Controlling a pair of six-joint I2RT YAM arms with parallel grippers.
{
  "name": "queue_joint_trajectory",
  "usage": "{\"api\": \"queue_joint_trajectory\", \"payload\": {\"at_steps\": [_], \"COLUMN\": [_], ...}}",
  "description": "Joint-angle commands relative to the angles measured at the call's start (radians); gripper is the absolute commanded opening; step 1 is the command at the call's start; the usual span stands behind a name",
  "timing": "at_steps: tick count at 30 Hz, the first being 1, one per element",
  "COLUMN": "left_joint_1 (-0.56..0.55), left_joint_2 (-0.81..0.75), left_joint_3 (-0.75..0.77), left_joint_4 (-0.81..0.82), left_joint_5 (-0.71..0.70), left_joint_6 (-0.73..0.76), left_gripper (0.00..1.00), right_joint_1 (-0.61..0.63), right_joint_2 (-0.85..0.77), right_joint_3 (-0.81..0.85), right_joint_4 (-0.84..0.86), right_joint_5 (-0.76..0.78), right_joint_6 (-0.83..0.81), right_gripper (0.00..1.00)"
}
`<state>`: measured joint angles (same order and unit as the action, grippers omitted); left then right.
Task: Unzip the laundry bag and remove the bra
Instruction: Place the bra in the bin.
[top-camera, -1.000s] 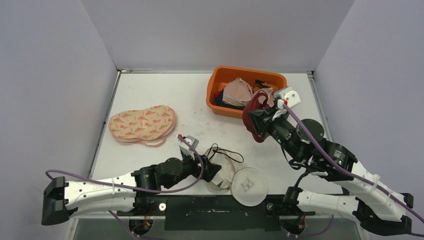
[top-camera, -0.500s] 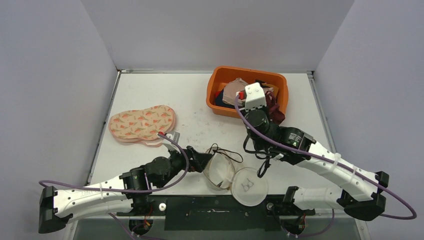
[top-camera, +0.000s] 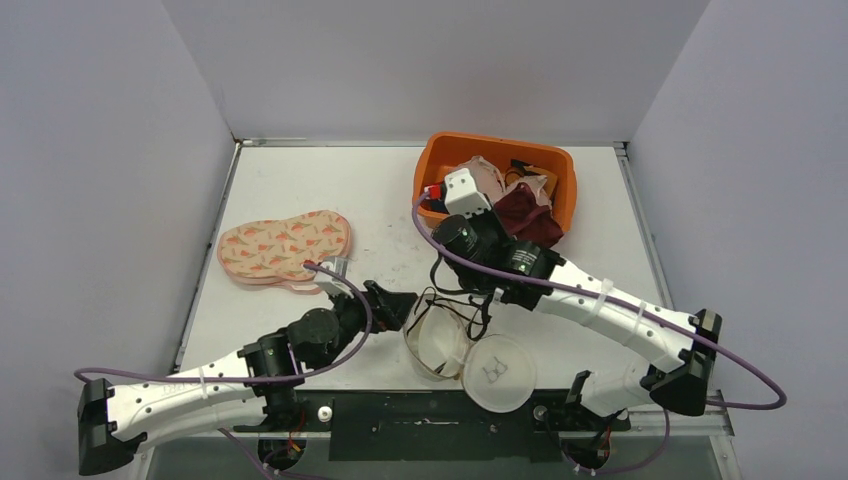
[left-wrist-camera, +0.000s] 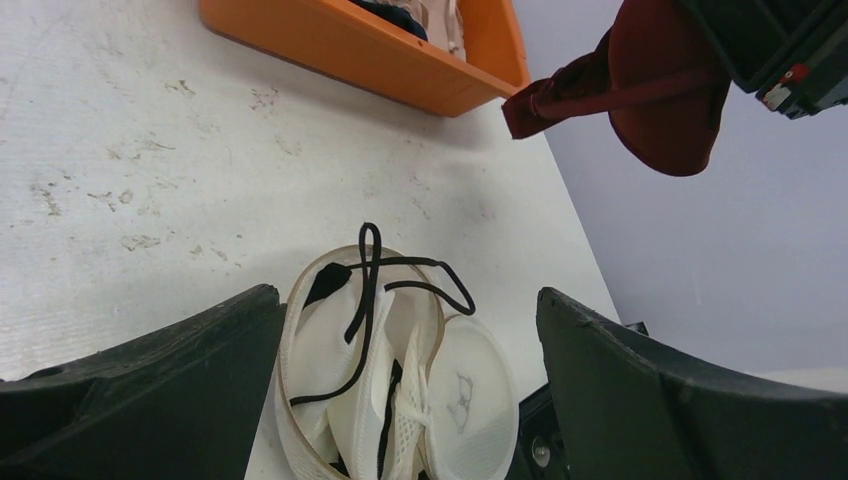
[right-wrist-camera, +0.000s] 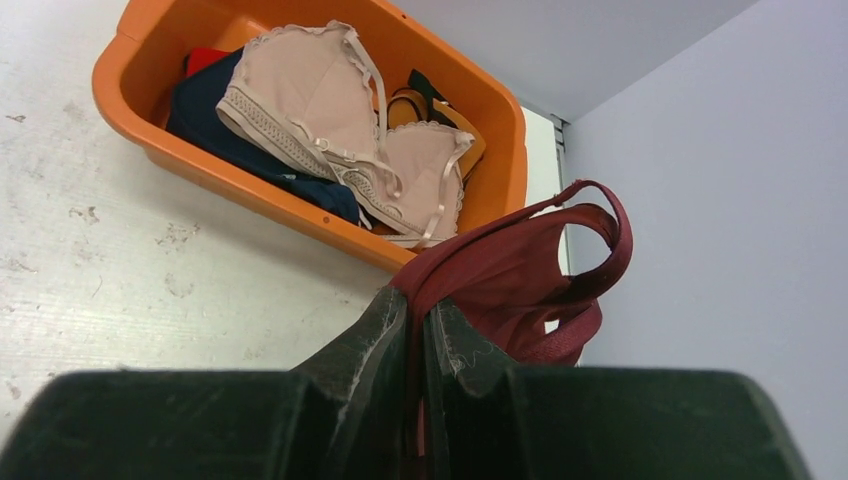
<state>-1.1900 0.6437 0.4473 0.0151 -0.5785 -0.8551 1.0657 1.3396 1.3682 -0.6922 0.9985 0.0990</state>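
The white mesh laundry bag (top-camera: 445, 345) lies open near the front edge, with a black strap (left-wrist-camera: 365, 290) trailing from its mouth. In the left wrist view the bag (left-wrist-camera: 400, 390) sits just ahead of my left gripper (left-wrist-camera: 405, 295), which is open and holds nothing. From above, the left gripper (top-camera: 398, 306) is at the bag's left edge. My right gripper (right-wrist-camera: 420, 310) is shut on a dark red bra (right-wrist-camera: 520, 270). That bra (top-camera: 528, 216) hangs in the air at the front right of the orange bin (top-camera: 428, 185), beside the right gripper (top-camera: 495, 214).
The orange bin (right-wrist-camera: 130, 95) at the back holds a beige lace bra (right-wrist-camera: 300, 90) and dark clothing. A peach carrot-print pouch (top-camera: 285, 248) lies at the left. The right arm's forearm is behind and to the right of the bag.
The right arm has swung to the left, carrying the red bra near the bin. The left gripper has drawn back off the bag to its left, still open.
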Motion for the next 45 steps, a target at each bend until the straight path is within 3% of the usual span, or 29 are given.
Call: {"api": "queue_joint_trajectory", "payload": {"at_steps": [1, 4, 8, 11, 15, 19, 27, 33, 42, 45], "left_joint_1": [0.015, 0.015, 0.015, 0.015, 0.011, 0.004, -0.035, -0.048, -0.047, -0.043], "left_joint_2": [-0.017, -0.054, -0.113, -0.099, 0.033, 0.204, 0.49, 0.617, 0.787, 0.827], "left_joint_3": [0.02, 0.012, -0.043, -0.089, -0.151, -0.101, 0.1, 0.215, 0.329, 0.357], "left_joint_4": [0.007, -0.119, -0.01, 0.218, 0.673, 0.869, 0.915, 0.937, 0.872, 0.85], "left_joint_5": [-0.068, -0.155, -0.132, -0.053, 0.06, 0.095, 0.07, 0.062, -0.09, -0.132], "left_joint_6": [-0.043, -0.17, -0.153, -0.046, 0.166, 0.365, 0.586, 0.633, 0.609, 0.591], "left_gripper": [0.96, 0.96, 0.96, 0.96, 0.96, 0.96, 0.96, 0.96, 0.99, 0.83], "right_joint_1": [-0.051, -0.13, -0.154, -0.178, -0.223, -0.244, -0.291, -0.305, -0.308, -0.309], "right_joint_2": [0.051, 0.08, 0.076, 0.06, 0.038, 0.023, 0.008, -0.002, -0.011, -0.013], "right_joint_3": [0.053, 0.055, 0.065, 0.052, 0.053, 0.068, 0.07, 0.05, 0.03, 0.026], "right_joint_4": [0.065, 0.11, 0.098, 0.082, 0.077, 0.074, 0.09, 0.112, 0.143, 0.147], "right_joint_5": [0.053, -0.018, -0.137, -0.232, -0.405, -0.532, -0.69, -0.735, -0.782, -0.79], "right_joint_6": [-0.039, -0.058, 0.006, 0.091, 0.225, 0.332, 0.447, 0.481, 0.509, 0.513], "right_gripper": [0.05, 0.05, 0.05, 0.05, 0.05, 0.05, 0.05, 0.05, 0.05, 0.05]}}
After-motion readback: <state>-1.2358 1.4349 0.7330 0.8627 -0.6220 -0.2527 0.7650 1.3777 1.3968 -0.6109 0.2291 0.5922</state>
